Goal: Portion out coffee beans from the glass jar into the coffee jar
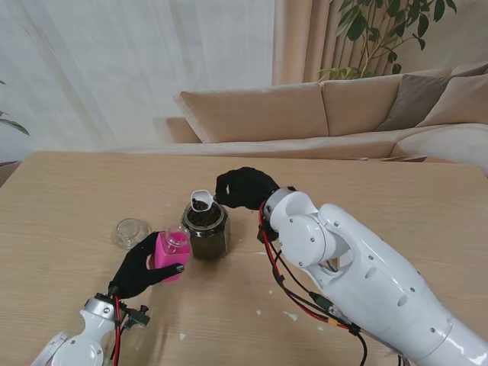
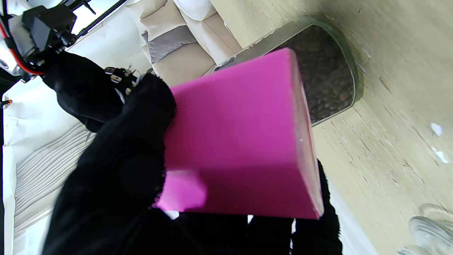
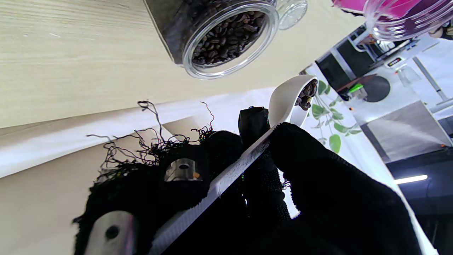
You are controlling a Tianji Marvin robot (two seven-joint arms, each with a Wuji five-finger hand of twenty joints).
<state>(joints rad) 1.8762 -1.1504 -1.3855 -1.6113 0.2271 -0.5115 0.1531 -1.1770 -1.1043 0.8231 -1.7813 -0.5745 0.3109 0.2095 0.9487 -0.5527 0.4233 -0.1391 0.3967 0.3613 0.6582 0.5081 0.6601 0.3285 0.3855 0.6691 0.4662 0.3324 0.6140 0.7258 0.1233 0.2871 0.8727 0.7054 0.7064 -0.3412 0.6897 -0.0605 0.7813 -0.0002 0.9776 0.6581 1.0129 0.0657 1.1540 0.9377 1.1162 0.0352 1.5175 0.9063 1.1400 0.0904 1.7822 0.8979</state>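
Pale wooden table [image 1: 69, 198] before a beige sofa: the clear glass jar of beans [image 1: 206, 229] stands mid-table. Right hand [image 1: 245, 187] pinches a white plastic spoon [image 1: 202, 200], loaded, over its mouth; the pink coffee jar [image 1: 172, 255], gripped by the left hand [image 1: 139, 268], waits just leftward, nearer me.

The left hand [image 2: 116, 177] covers one side of the pink jar [image 2: 240, 141], whose mouth lies outside the left wrist view. The spoon [image 3: 244, 159] handle disappears between the right hand's fingers [image 3: 318, 177]. The pink jar's contents cannot be determined.
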